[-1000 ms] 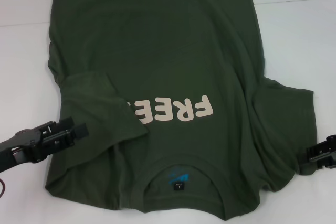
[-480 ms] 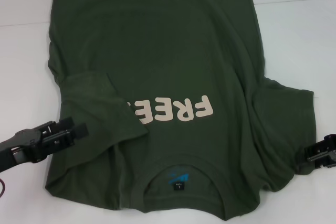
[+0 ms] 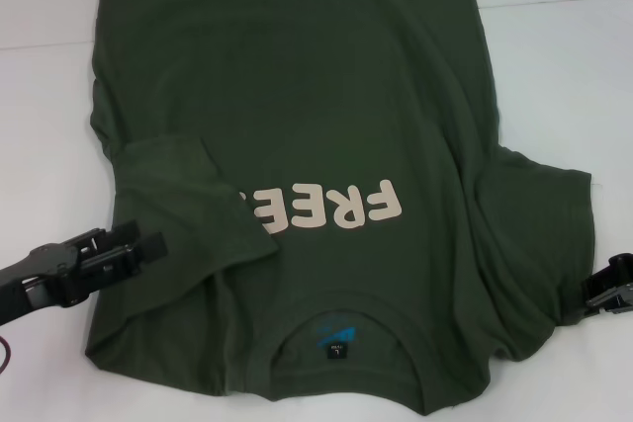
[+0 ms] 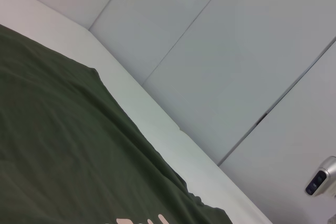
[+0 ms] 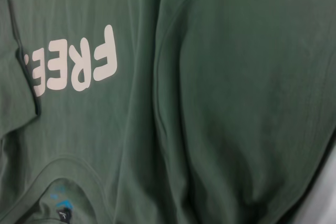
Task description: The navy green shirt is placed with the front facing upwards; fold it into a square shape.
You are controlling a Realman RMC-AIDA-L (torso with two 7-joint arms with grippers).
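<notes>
I count one sleeve folded in on the shirt [image 3: 297, 126] — the rest lies flat; left gripper [image 3: 134, 249] wide, empty, right gripper [image 3: 605, 294] unreadable.

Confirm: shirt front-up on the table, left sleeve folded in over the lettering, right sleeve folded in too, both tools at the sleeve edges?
Not quite. In the head view the navy green shirt lies front-up and its left sleeve is folded in over the lettering, but the right sleeve lies spread outward, unfolded. The left tool and right tool sit at the sleeve edges.
</notes>
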